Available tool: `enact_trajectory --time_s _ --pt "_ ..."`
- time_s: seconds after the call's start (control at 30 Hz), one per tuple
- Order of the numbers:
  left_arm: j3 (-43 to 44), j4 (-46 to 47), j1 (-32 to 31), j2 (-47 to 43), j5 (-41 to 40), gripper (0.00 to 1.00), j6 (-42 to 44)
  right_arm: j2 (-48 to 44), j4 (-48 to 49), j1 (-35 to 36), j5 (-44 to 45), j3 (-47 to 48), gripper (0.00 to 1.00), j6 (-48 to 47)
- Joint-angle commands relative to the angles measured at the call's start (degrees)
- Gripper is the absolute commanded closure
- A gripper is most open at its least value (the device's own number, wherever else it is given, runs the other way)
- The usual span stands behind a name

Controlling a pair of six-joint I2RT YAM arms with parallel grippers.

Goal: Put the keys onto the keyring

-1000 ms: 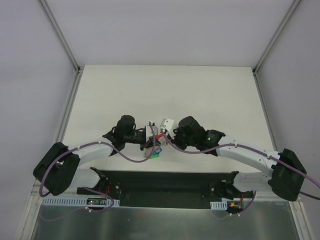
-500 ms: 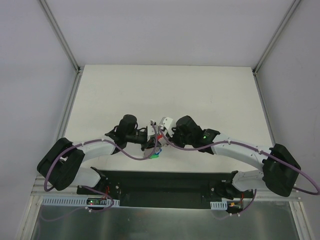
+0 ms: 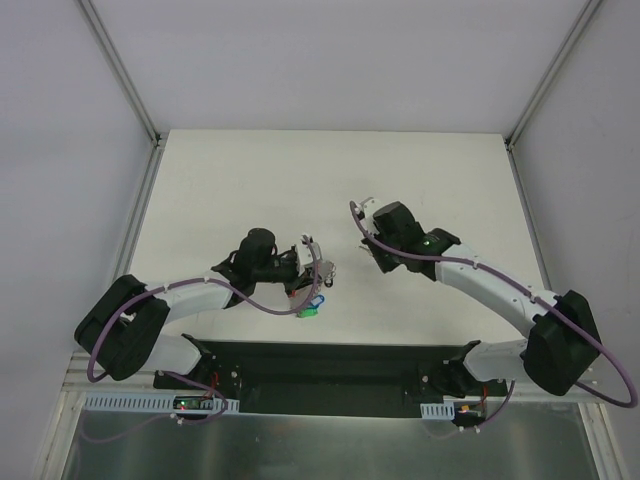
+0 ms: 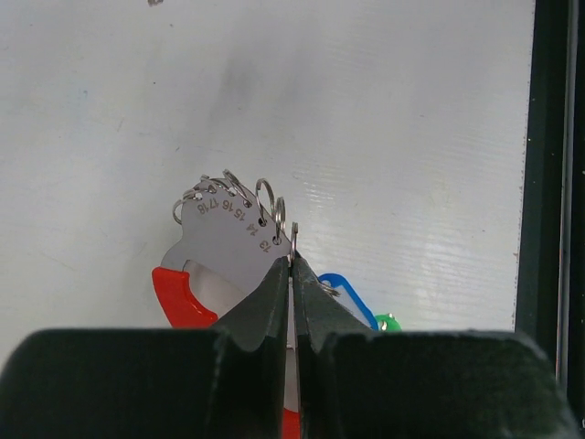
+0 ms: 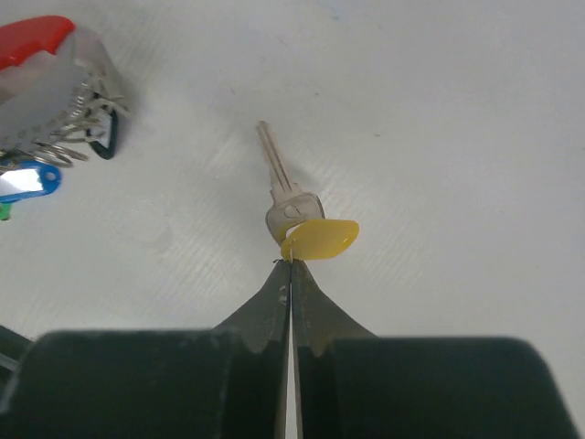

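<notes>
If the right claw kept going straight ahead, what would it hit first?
The silver key with the yellow plastic cap, right at the right claw's shut tips, seemingly already pinched by them.

**White table inside a grey enclosure**

A white table point(image 3: 250, 180) fills the floor of the enclosure, its surface faintly ribbed in both wrist views. Plain pale grey walls point(image 3: 330, 60) rise behind and at both sides. Two slanted metal rails point(image 3: 120, 70) meet the far corners. A black strip point(image 3: 330, 360) runs along the near edge, with a brushed metal sheet point(image 3: 320, 450) below it.
</notes>
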Motion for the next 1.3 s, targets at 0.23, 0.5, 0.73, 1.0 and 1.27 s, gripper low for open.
enact_trajectory --time_s 0.23,0.5,0.73,1.0,1.27 --pt "0.73 3.59 -0.14 -1.93 -2.68 1.0 -1.89 -4.52 -15.73 1.94 17.87 3.8 0.99 1.5" --pt "0.03 3.59 -0.14 -3.77 -2.86 1.0 -1.63 -11.04 -9.47 2.12 -9.81 0.8 0.99 -2.82" --pt "-0.76 3.41 -0.14 -5.71 -3.56 1.0 -1.62 0.54 -19.81 -0.52 3.62 4.21 0.99 3.33" --pt "-1.38 3.24 -0.14 -7.12 -5.14 1.0 -1.45 -3.66 -14.75 0.89 -3.41 2.91 0.99 2.98" --pt "-1.55 2.98 -0.14 -7.38 -7.78 1.0 -1.72 -1.63 5.56 -2.88 -30.67 -5.07 0.99 9.8"
